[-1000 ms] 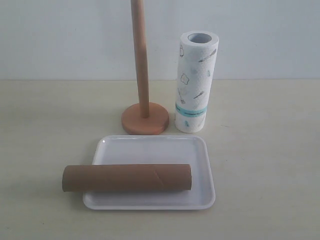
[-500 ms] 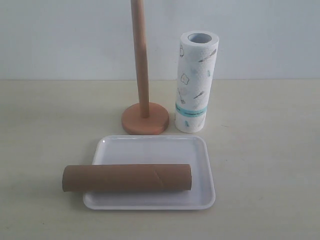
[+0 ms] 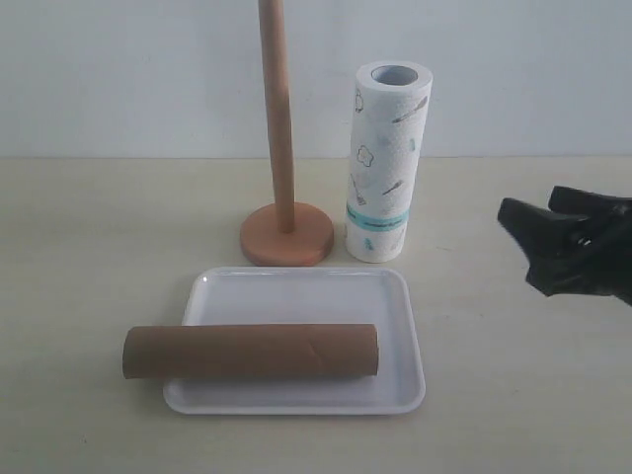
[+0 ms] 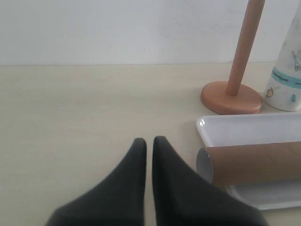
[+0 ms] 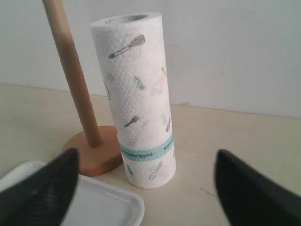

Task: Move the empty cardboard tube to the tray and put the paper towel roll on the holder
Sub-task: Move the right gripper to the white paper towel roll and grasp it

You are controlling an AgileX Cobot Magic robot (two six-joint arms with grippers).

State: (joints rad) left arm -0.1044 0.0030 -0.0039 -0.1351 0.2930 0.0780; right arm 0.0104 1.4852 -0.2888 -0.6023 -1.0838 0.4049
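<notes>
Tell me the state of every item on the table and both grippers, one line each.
tray: flat on the table, occupied.
holder: upright, pole bare.
empty cardboard tube: lying sideways on the tray, one end overhanging the rim.
paper towel roll: upright beside the holder, not on its pole.
left gripper: shut, empty.
right gripper: open, empty.

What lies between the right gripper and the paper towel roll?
Only bare table, in the exterior view, separates the right gripper from the paper towel roll.
</notes>
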